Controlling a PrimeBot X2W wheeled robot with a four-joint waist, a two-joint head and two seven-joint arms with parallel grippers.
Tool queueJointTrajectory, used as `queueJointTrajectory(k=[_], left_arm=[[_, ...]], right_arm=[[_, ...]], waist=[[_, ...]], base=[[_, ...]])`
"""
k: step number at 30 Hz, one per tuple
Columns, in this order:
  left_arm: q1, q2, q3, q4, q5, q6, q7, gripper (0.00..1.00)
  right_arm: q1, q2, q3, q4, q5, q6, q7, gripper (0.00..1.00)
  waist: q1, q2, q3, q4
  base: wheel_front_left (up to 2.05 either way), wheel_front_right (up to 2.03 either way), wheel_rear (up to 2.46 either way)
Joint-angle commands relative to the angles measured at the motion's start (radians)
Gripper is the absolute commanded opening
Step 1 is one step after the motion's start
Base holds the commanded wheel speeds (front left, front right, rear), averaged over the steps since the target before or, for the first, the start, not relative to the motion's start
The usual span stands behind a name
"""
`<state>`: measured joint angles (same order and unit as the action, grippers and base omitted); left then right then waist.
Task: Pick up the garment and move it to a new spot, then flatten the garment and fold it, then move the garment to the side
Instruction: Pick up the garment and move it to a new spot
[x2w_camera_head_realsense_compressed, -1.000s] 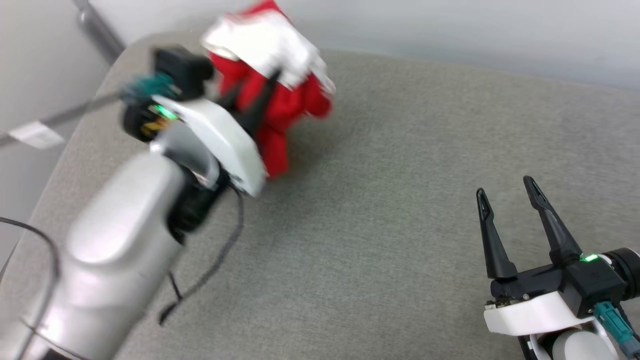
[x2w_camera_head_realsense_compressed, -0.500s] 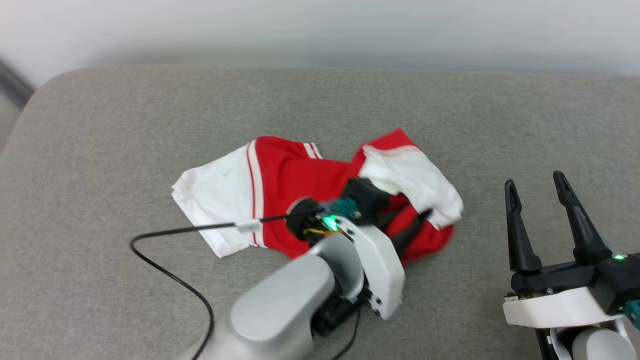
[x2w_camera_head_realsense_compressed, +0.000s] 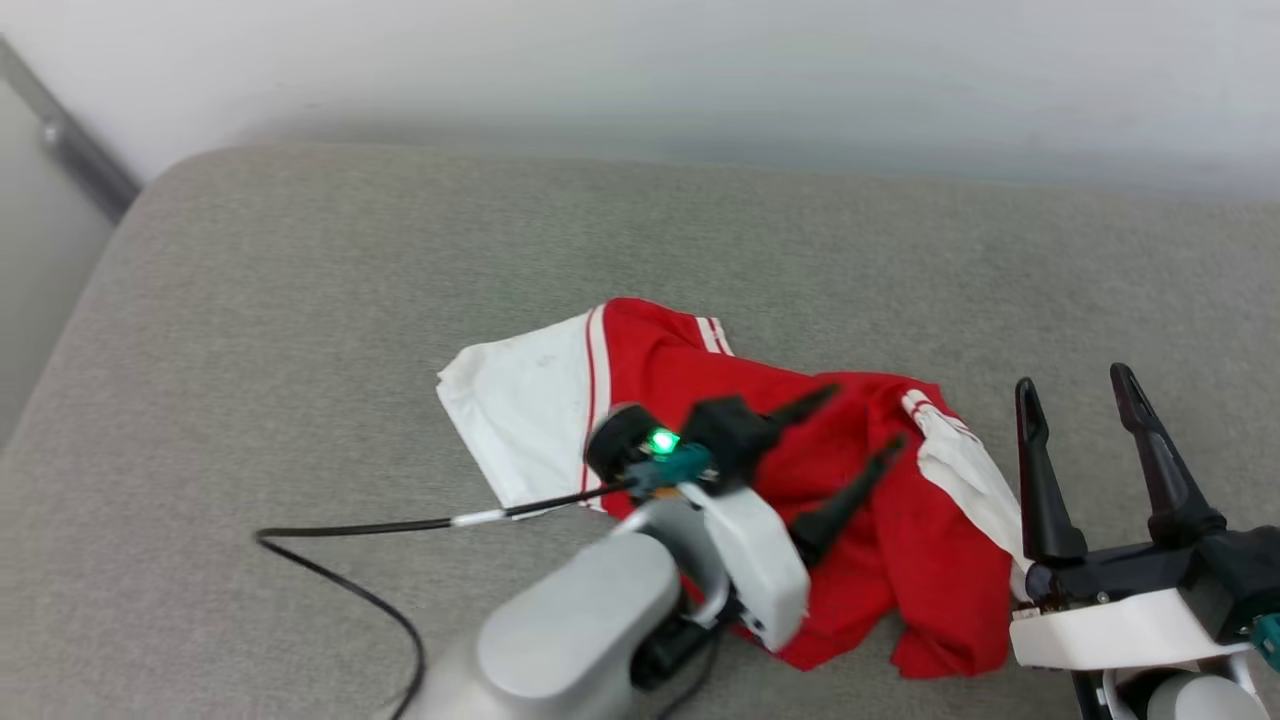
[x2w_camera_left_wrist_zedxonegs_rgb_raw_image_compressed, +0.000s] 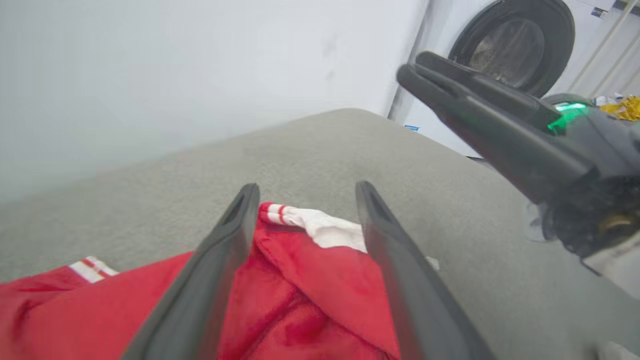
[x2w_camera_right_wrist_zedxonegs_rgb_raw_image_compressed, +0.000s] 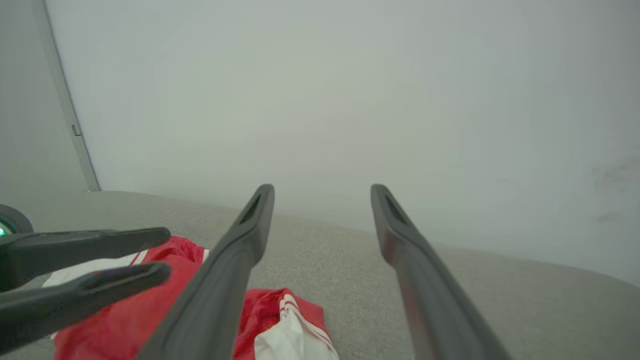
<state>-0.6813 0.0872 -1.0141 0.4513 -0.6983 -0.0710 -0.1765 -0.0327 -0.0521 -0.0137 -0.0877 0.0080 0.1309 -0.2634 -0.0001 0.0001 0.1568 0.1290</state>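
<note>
While the garment (x2w_camera_head_realsense_compressed: 890, 560) lies crumpled on the grey fabric-covered surface (x2w_camera_head_realsense_compressed: 300, 300), just right of centre in the lower half of the head view, neither arm grips it. One white sleeve with red stripes is spread flat at the heap's left side. The red body is bunched in folds through the middle, and a second white sleeve trails down the right edge toward the bottom right of the frame. The left gripper (x2w_camera_head_realsense_compressed: 863, 418) reaches in from the bottom centre and points toward the upper right. Its jaws are open and poised over the red folds, with no cloth pinched between them. From the left wrist view the two fingers frame red fabric and a bit of striped cuff, but whether they touch the cloth cannot be told. The right gripper (x2w_camera_head_realsense_compressed: 1072, 378) stands at the lower right of the head view with its fingers pointing up the frame. Its jaws are open and empty, and its white body sits just beside the trailing sleeve. A black cable (x2w_camera_head_realsense_compressed: 340, 590) loops over the surface at the lower left. A pale wall (x2w_camera_head_realsense_compressed: 700, 60) runs along the top, and a washing machine door (x2w_camera_left_wrist_zedxonegs_rgb_raw_image_compressed: 515, 45) shows at the upper right of the left wrist view.
</note>
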Motion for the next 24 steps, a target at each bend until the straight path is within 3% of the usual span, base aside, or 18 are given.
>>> queueJointTrajectory(k=[1,9,14,20,23,24], left_arm=[[-0.005,0.021,0.014,-0.001,0.006,0.011,-0.017,1.0],[0.086,0.192,0.244,-0.131,0.059,0.12,-0.089,1.0],[0.275,0.28,0.441,-0.299,0.139,0.149,-0.089,1.0],[0.533,0.274,0.598,-0.433,0.249,0.142,-0.089,1.0],[0.639,0.223,0.673,-0.481,0.288,0.136,-0.089,1.0],[0.702,0.176,0.721,-0.506,0.343,0.109,-0.089,1.0]], right_arm=[[0.014,0.003,0.003,0.001,-0.001,0.0,-0.002,1.0],[0.06,0.003,-0.005,-0.004,0.009,0.0,-0.002,1.0],[0.083,0.003,-0.002,-0.005,0.013,0.0,-0.002,1.0],[0.103,0.003,0.0,0.003,0.025,0.0,-0.002,1.0],[0.112,0.003,-0.004,0.007,0.035,0.0,-0.002,1.0],[0.123,0.003,-0.011,0.007,0.044,0.0,-0.002,1.0]], waist=[[0.0001,-0.0001,-0.028,0.033],[0.0001,-0.0001,-0.084,0.12],[0.0001,-0.0001,-0.1,0.136],[0.0001,-0.0001,-0.118,0.12],[0.0001,-0.0001,-0.124,0.108],[0.0001,-0.0001,-0.124,0.101]], base=[[0.0,0.0,0.0],[0.0,0.0,0.0],[0.0,0.0,0.0],[0.0,0.0,0.0],[0.0,0.0,0.0],[0.0,0.0,0.0]])
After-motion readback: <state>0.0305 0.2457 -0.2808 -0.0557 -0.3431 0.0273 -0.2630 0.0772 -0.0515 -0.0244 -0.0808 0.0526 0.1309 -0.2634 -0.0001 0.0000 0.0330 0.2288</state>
